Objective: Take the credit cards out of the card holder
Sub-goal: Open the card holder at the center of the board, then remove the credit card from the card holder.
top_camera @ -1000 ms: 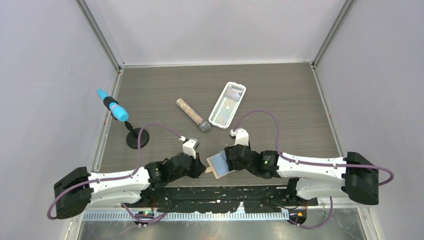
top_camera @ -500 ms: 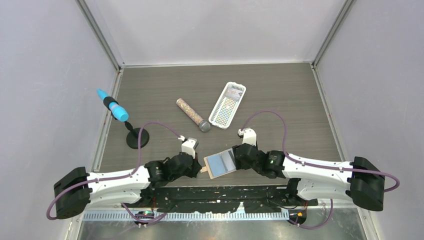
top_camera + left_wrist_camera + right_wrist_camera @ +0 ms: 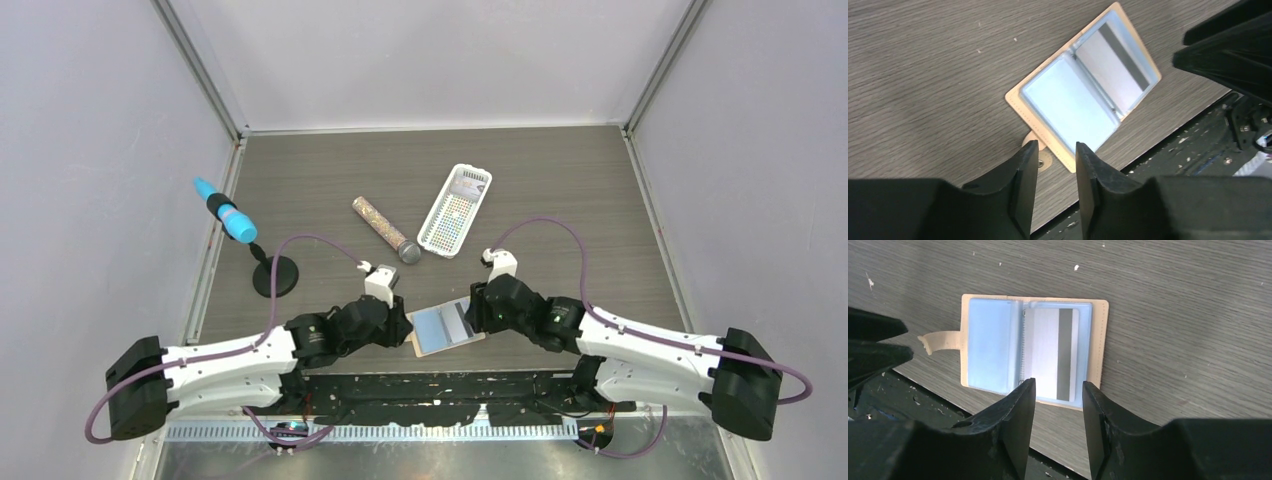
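Note:
The tan card holder (image 3: 446, 327) lies open and flat on the table near the front edge, with its bluish-grey pockets facing up. A pale credit card with a dark stripe (image 3: 1054, 353) sits in the right pocket, and the left pocket (image 3: 990, 345) shows only bluish plastic. My left gripper (image 3: 1057, 145) is open a little, just above the holder's tab (image 3: 1042, 159), with nothing between the fingers. My right gripper (image 3: 1058, 382) hangs open over the near edge of the striped card's pocket and touches nothing. In the top view the left gripper (image 3: 404, 326) and right gripper (image 3: 478, 307) flank the holder.
A glittery tube (image 3: 385, 229) and a white slotted basket (image 3: 455, 208) lie behind the holder. A blue marker (image 3: 225, 212) stands on a black base (image 3: 274, 275) at the left. The black rail (image 3: 440, 385) runs just beyond the table's front edge.
My left gripper has let go of the tab and opened slightly. The holder now lies spread flat on the table. My right gripper has narrowed and drawn back to the right.

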{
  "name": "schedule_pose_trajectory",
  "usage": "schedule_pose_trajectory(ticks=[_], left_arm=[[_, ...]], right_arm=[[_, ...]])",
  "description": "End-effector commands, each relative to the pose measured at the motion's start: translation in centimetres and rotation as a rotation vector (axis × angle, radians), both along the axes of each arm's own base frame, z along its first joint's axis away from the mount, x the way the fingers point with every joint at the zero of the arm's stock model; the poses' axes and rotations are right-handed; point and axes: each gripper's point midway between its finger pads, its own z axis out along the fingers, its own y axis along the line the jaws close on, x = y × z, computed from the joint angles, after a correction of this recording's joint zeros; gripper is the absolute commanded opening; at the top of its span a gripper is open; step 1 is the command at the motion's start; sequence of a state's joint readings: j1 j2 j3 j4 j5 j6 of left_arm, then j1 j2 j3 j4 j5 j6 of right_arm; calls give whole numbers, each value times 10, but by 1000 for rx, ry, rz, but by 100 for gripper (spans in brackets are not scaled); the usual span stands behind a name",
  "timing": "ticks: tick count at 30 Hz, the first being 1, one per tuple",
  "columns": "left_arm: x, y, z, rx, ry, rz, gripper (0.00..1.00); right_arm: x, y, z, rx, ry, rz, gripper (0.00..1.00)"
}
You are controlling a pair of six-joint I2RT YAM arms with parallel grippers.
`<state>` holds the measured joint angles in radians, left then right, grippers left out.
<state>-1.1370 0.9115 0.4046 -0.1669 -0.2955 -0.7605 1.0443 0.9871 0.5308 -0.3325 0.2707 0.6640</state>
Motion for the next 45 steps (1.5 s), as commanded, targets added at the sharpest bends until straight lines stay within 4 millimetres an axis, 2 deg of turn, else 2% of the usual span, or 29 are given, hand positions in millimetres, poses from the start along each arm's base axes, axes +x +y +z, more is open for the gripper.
schedule_pose_trajectory(ticks=[1, 5, 8, 15, 19, 24, 29, 35, 45], left_arm=[[4, -20, 35, -115, -15, -1, 39], [2, -42, 46, -191, 3, -40, 44], [3, -60, 46, -208, 26, -65, 45], [14, -87, 29, -276, 64, -21, 45], [17, -95, 15, -285, 86, -6, 45], [19, -94, -5, -243, 109, 22, 45], [21, -83, -17, -231, 107, 67, 47], [21, -79, -26, -242, 115, 92, 48], [20, -86, -29, -284, 135, 93, 47]], right_arm=[[3, 14, 2, 115, 39, 56, 46], [7, 19, -1, 176, 71, 86, 39], [14, 21, -6, 199, 84, 84, 38], [16, 26, -24, 215, 126, 112, 38], [15, 23, -34, 209, 143, 108, 37], [8, 21, -46, 221, 173, 110, 35], [0, 17, -56, 242, 205, 84, 34], [-8, 13, -67, 270, 240, 55, 32], [-12, 10, -69, 295, 249, 33, 32]])
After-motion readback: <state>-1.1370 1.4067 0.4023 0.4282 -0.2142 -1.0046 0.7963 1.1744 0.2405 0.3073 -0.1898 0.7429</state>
